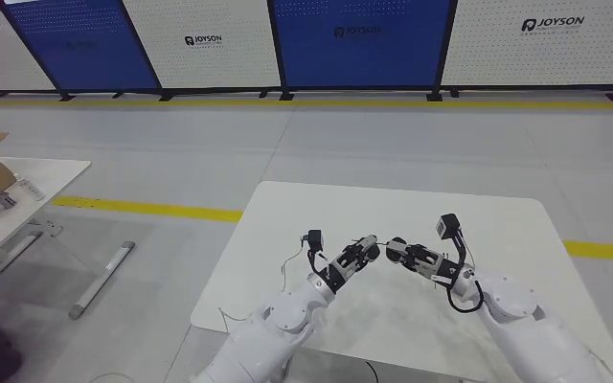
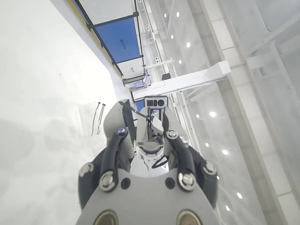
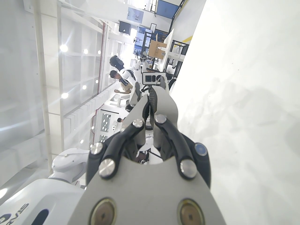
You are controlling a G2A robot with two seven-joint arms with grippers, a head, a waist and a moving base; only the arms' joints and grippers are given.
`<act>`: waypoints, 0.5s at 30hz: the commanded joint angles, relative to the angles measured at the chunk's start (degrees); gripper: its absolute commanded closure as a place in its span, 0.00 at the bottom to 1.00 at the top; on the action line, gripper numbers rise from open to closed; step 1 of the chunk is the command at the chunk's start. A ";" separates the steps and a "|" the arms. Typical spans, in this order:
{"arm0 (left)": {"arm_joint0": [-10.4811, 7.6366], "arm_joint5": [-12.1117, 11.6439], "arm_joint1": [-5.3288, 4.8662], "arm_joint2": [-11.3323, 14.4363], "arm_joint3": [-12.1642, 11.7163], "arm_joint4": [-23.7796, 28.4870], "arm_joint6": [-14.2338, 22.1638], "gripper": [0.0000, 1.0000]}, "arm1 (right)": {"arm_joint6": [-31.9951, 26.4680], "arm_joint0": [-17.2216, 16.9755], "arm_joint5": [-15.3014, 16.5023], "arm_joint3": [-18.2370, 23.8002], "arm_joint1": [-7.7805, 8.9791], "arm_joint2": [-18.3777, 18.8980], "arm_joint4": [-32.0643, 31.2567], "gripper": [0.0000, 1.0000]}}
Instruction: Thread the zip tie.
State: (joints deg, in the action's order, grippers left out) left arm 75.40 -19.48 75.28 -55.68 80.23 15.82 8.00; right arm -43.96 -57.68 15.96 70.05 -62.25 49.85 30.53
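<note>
We see the two arms meeting tip to tip above the white rectangular table, over its middle and a little towards the near edge. The left gripper is on the left and the right gripper on the right, and their tips are just beside each other.

The right gripper's two fingers are pressed close together. A thin black plastic zip tie runs out from between them, so we take it as clamped there. The strap slants across to the tip of one finger of the left gripper. That gripper's jaws stand apart with nothing pinched between them, and we cannot tell whether the strap touches the fingertip.

The zip tie is up in the air above the tabletop, between the two grippers. Three spare thin black zip ties lie flat on the table side by side, apart from both grippers.
</note>
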 commanded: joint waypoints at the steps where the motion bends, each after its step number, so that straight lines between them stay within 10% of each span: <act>1: -0.06 0.00 0.08 0.00 -0.08 -0.17 -0.10 1.00 | -0.11 -0.09 -0.24 0.04 -0.09 0.20 -0.22 1.00; 15: 0.44 0.00 0.46 -0.68 0.26 -1.66 -0.33 1.00 | -0.15 -0.12 -0.33 0.06 -0.12 0.27 -0.27 1.00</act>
State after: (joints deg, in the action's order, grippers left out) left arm 75.80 -19.48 75.73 -56.29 80.47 14.23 7.63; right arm -44.11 -57.80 15.64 70.11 -62.37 50.12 30.26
